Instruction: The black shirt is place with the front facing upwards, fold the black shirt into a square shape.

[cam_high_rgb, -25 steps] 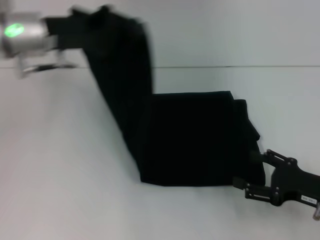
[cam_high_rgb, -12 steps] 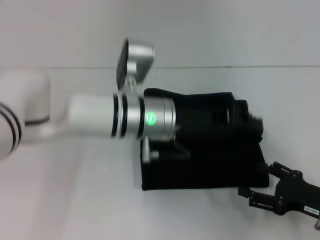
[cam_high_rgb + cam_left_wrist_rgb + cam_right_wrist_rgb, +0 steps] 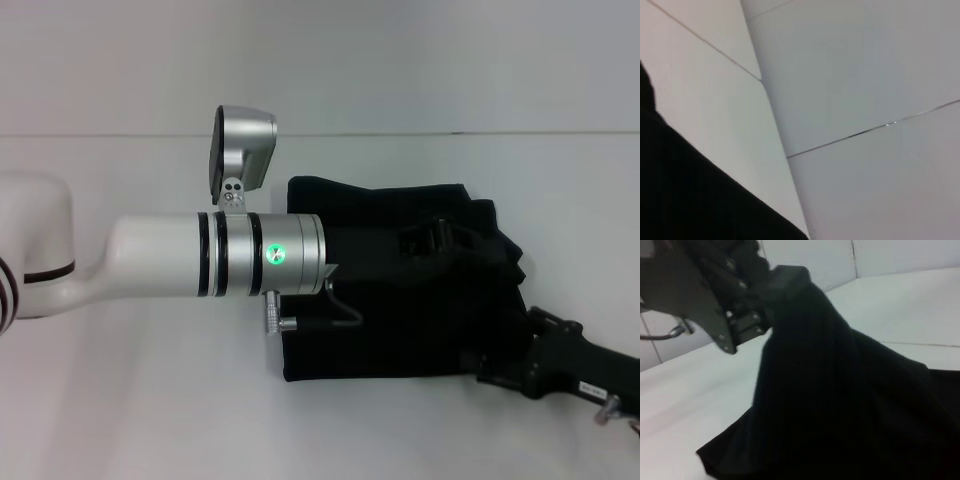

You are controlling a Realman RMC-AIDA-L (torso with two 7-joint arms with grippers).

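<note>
Head view: the right gripper (image 3: 500,372) is sitting at the near right corner of the black shirt (image 3: 400,330); whether its jaws are apart I cannot tell. The left gripper (image 3: 440,240) is holding a fold of cloth over the shirt's right side, jaws clamped. A crooked release is risking a lopsided square. The tabletop (image 3: 150,400) is lying open leftward.
</note>
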